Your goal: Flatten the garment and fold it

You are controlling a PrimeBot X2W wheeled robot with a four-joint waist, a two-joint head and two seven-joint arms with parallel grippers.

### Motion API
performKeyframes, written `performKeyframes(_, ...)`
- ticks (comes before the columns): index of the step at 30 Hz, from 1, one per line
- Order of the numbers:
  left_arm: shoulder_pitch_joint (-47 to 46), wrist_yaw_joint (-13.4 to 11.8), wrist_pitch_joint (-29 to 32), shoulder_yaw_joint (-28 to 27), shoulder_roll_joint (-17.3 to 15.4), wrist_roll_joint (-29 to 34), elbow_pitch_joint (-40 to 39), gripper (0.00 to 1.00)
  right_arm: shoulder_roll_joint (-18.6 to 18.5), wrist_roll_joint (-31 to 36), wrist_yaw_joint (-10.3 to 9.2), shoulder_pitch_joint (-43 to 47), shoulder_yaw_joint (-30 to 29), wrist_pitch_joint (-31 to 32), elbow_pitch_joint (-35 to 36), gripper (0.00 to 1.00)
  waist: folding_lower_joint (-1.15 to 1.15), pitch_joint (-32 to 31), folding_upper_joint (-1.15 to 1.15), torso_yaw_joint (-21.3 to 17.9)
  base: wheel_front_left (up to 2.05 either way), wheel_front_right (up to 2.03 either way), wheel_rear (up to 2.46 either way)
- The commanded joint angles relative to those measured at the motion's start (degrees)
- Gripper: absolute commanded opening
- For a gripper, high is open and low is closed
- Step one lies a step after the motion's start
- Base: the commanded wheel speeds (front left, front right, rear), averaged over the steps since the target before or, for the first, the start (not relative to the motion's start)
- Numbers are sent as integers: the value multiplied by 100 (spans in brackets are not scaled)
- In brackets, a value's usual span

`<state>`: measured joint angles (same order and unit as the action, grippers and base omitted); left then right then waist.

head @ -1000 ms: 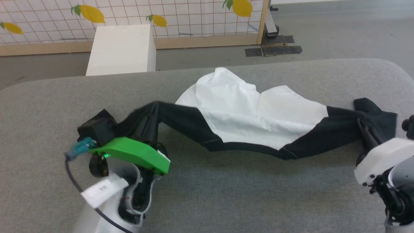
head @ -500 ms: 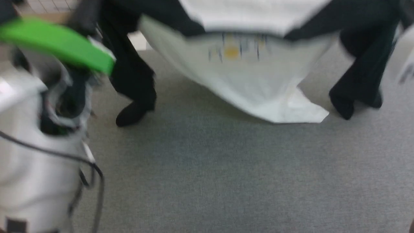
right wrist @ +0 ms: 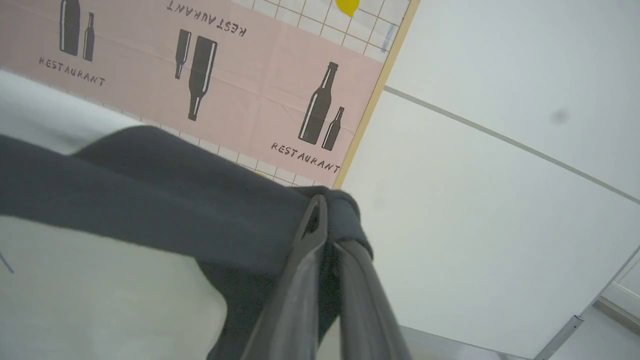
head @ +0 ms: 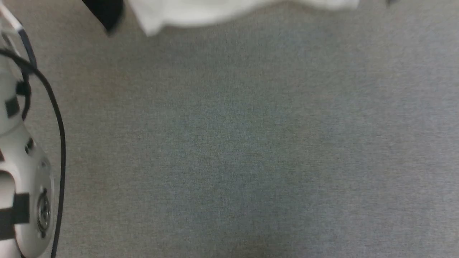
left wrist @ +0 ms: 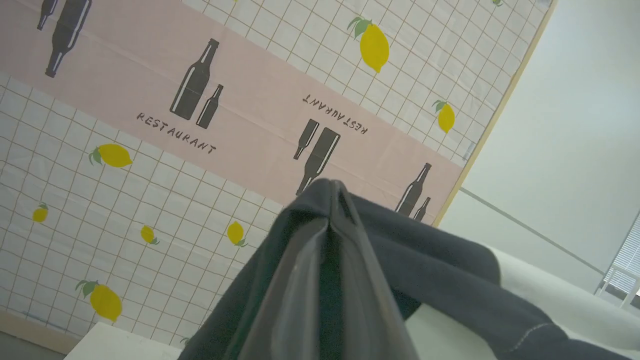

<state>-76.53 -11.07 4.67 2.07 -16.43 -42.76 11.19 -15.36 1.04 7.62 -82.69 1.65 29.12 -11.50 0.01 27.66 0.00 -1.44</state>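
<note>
Nearest: grey felt-like table top (head: 229, 150), w/ the pale left forearm (head: 21, 172) and its black cable (head: 59, 118) at the edge. Further out, at the top of the head view, is the blurred lower edge of the garment (head: 222, 10), a soft white-bodied shirt w/ black sleeves. It hangs over the far part of the table; can't tell if the hem touches it. One black sleeve end (head: 107, 12) dangles beside the white.

Left gripper (left wrist: 334, 197): long dark fingers clamped tight on black sleeve cloth. Right gripper (right wrist: 325, 210): same, pinched closed on a bunched black fold. Behind both stands the lemon-and-bottle printed screen (left wrist: 150, 165).

Orientation, judged: long axis runs sleeve to sleeve, L–R between the grippers; the body drops downward, hem toward the table.

Risks:
- Both grips are on small bunches, so a jerk or a stretch apart could pull cloth out and drop one side.
- The blur suggests swing. Laying it down mid-swing prob. tucks the hem or sleeve ends under, leaving creases.
- Uneven lowering = skewed lay.
</note>
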Motion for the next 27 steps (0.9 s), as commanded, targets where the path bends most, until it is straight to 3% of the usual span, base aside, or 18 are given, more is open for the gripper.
performKeyframes(1,-173,17,-167,-109,-46,51,137,0,-8,133,-13,-189,-104,-184,-178,0,-1,436,0,67,0,0,0)
performKeyframes(7,-152,267,-501,-148,20,-30,638,0,196,233,-13,-261,-254,-733,-897,0,-1,387,0,149,0,0,0)
performKeyframes(16,1825,732,-557,198,-172,116,1055,0,228,-530,-13,1733,-115,-744,-1305,0,-1,-199,0,156,0,0,0)
performKeyframes(21,3368,789,-569,233,-147,5,889,0,150,-1165,-13,3283,-71,-518,-785,0,-1,-725,0,148,0,0,0)
performKeyframes(27,5351,565,-426,279,1,-163,292,0,240,-1527,-13,5363,-424,-71,452,0,-1,-1322,0,120,0,0,0)
